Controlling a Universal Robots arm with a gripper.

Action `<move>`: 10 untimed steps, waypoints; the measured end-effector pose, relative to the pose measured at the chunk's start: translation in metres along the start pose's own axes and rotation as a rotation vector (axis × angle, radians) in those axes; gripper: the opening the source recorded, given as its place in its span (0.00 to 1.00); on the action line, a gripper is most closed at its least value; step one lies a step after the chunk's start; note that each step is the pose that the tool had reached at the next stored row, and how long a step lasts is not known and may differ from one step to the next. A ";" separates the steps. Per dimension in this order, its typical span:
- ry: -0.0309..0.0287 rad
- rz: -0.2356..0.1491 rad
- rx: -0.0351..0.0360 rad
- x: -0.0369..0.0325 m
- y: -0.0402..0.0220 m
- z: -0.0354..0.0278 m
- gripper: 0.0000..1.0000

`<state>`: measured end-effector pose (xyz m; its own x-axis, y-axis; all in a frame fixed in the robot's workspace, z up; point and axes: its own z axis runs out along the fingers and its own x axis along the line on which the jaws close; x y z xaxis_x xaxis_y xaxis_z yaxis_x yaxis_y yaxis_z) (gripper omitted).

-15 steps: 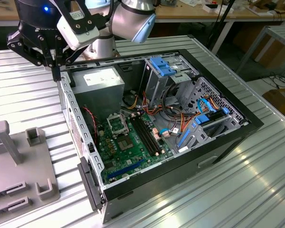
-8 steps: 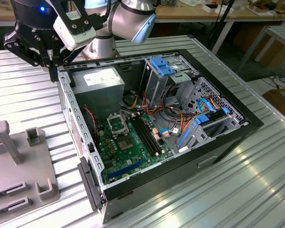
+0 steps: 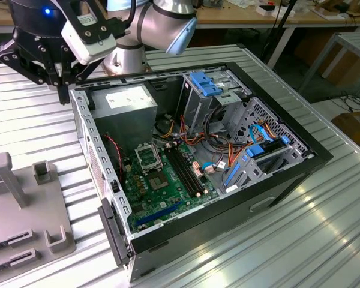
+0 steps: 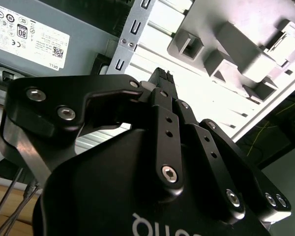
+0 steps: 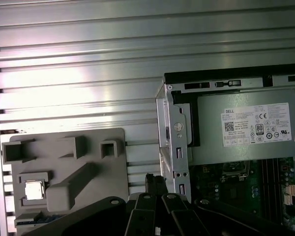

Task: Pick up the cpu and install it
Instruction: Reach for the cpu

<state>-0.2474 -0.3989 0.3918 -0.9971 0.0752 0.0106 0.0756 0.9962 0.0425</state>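
Note:
The cpu point(image 5: 34, 190), a small square chip with a pale silver top, lies in a recess of the grey fixture point(image 5: 88, 191) on the ribbed metal table. My gripper point(image 3: 63, 91) hangs above the table just outside the back corner of the open computer case point(image 3: 96, 150), between the fixture and the case. Its black fingers point(image 4: 161, 81) meet at the tip, shut with nothing between them, and the tip point(image 5: 155, 183) shows beside the case wall. Inside the case lies the green motherboard point(image 3: 168, 192) with its metal-framed socket point(image 3: 148, 157).
A grey power supply point(image 3: 129, 103) sits at the case's back, near my gripper. Drive cages with blue clips point(image 3: 207, 84) and cable bundles point(image 3: 228, 150) fill the exterior view's right half of the case. The grey fixture point(image 3: 30, 210) has upright posts point(image 3: 3, 177).

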 end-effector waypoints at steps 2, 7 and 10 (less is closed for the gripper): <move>0.0002 0.000 0.0000 0.0002 0.0000 0.0000 0.11; 0.0002 0.000 0.0000 0.0004 0.0000 0.0000 0.11; 0.0001 0.000 0.0000 0.0008 0.0000 0.0000 0.11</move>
<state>-0.2482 -0.3988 0.3918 -0.9971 0.0754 0.0107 0.0758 0.9962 0.0425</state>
